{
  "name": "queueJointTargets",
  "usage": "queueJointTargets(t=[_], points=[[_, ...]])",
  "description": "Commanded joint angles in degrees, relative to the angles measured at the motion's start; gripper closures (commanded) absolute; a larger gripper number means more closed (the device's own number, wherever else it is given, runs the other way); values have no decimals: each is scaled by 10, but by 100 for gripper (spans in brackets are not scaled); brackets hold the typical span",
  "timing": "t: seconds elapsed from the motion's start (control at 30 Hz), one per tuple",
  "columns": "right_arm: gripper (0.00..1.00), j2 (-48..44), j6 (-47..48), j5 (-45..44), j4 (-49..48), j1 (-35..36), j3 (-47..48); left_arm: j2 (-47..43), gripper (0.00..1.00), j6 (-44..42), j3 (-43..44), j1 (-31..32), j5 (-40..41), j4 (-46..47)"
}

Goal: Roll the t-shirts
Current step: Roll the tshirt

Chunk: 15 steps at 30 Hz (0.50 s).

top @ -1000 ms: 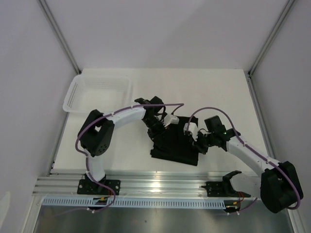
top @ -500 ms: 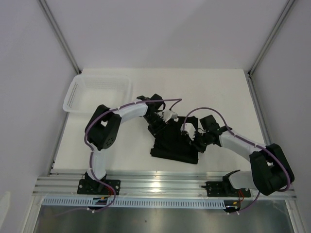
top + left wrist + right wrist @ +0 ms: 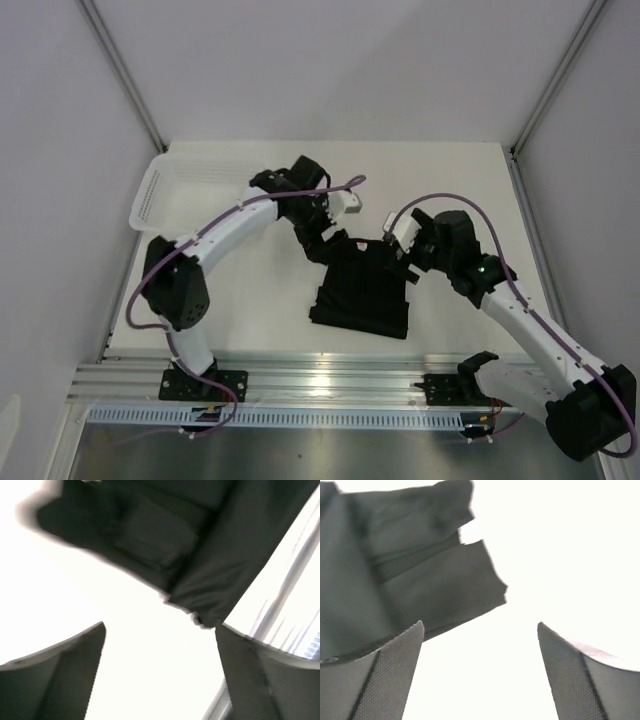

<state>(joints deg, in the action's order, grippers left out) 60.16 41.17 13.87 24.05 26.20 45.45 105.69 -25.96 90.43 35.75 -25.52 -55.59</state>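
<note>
One black t-shirt (image 3: pixel 362 292) lies folded into an oblong in the middle of the white table. My left gripper (image 3: pixel 322 240) hangs just off its far left corner, open and holding nothing. In the left wrist view the left gripper (image 3: pixel 160 626) frames bare table, with the t-shirt (image 3: pixel 200 545) beyond the fingertips. My right gripper (image 3: pixel 409 266) is at the shirt's far right corner, also open. In the right wrist view the right gripper (image 3: pixel 480 624) stands over bare table, and the t-shirt (image 3: pixel 395 575) fills the upper left.
A white mesh basket (image 3: pixel 150 196) stands at the far left of the table, behind the left arm. Grey walls close the table in on both sides, and an aluminium rail (image 3: pixel 330 380) runs along the near edge.
Both grippers have opened and drawn back from the shirt's far edge. The left arm swung towards the back, the right arm did too. The shirt stays flat.
</note>
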Motion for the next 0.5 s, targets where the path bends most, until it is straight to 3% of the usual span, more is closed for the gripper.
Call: queueJointTargets(t=[0.0, 0.07, 0.13, 0.17, 0.2, 0.23, 0.27, 0.3, 0.4, 0.47], points=[[1, -34, 53, -76, -51, 0, 46, -112, 1, -86, 74, -12, 100, -14], [1, -25, 27, -131, -96, -8, 73, -157, 0, -118, 114, -13, 165, 0], [0, -3, -22, -169, -121, -38, 104, -198, 0, -131, 121, -16, 218, 77], [1, 12, -88, -161, -115, -55, 153, -211, 0, -122, 108, -18, 284, 119], [1, 45, -113, -139, -79, -71, 182, -222, 0, -78, 99, -19, 317, 209], [0, 60, -131, -97, -59, -100, 211, -235, 1, -56, 95, -23, 324, 224], [1, 73, -146, -28, -43, -112, 252, -236, 1, -37, 112, -40, 294, 211], [1, 91, -184, -4, -29, -118, 264, -235, 1, -10, 133, -47, 178, 183], [2, 81, -206, 38, -13, -111, 245, -246, 1, -29, 95, -44, 23, 92], [9, 28, -175, 9, -9, -49, 193, -267, 0, -65, 40, -12, 34, 84]])
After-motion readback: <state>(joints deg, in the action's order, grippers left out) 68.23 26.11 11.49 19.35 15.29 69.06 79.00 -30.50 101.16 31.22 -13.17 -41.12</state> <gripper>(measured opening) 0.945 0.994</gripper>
